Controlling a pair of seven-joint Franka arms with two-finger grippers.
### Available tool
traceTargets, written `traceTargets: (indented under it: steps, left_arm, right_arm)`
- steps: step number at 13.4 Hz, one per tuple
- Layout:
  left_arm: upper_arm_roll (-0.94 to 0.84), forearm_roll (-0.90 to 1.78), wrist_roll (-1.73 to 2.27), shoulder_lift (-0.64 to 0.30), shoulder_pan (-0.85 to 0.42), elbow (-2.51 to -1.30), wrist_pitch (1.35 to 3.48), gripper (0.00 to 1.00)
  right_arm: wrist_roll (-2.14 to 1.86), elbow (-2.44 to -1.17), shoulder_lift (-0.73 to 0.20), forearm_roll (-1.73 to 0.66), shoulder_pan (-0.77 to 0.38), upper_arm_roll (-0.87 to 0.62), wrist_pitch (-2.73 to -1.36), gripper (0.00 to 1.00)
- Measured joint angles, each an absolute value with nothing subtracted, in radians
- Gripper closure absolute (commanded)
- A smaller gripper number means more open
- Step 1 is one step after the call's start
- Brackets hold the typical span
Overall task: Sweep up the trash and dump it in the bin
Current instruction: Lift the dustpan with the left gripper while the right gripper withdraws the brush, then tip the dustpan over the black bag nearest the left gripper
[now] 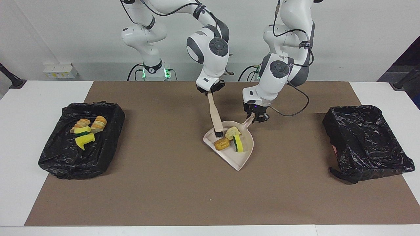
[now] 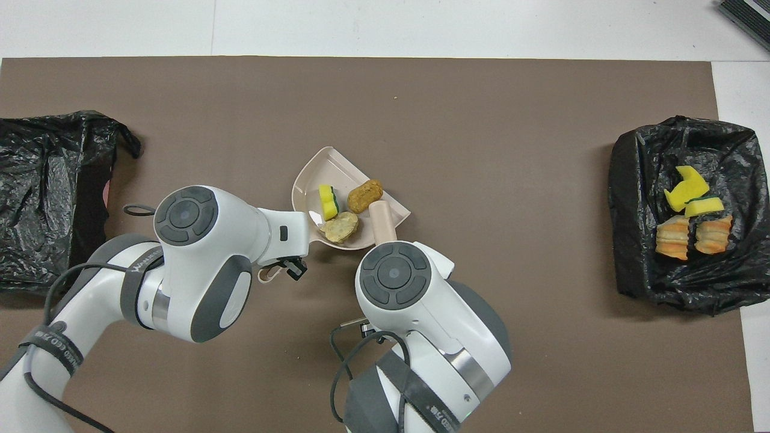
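The middle of the desk (image 1: 19, 137) is crowded: the dustpan (image 1: 243, 156) with its scraps (image 1: 232, 132), the brush (image 1: 215, 114) slanting into it, and both arms above. Open brown mat (image 1: 164, 183) runs along the desk's edge farthest from the robots and between the dustpan and each bag-lined bin (image 1: 364, 141), (image 1: 59, 160) at the two ends.

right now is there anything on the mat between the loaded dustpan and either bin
Nothing visible. The dustpan, held by the left gripper with three scraps in it, sits mid-mat. Bare mat runs to the bin with trash and to the other bin. Only the right gripper's brush dips into the pan.
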State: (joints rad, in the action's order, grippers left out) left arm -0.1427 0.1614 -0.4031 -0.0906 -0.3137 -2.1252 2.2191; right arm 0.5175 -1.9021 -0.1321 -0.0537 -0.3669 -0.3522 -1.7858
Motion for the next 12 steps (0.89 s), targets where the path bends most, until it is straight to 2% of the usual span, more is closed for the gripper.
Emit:
traceTargets:
  steps: [6,9,12]
  left_arm:
    - [-0.132,0.186,-0.397,-0.077,-0.203,-2.086,2.226,1.00]
    - [-0.130,0.185,-0.420,-0.048,-0.125,-2.061,2.132,1.00]
    - [-0.128,0.169,-0.449,0.002,-0.033,-1.980,1.956,1.00]
  right_arm:
    - [0.633,-1.898,-0.130,-0.056,-0.366,-0.354,-1.782,1.00]
    - [0.718,-1.898,-0.130,-0.103,-0.372,-0.355,-1.783,1.00]
    - [0.746,-1.905,-0.132,-0.129,-0.406,-0.357,-1.793,1.00]
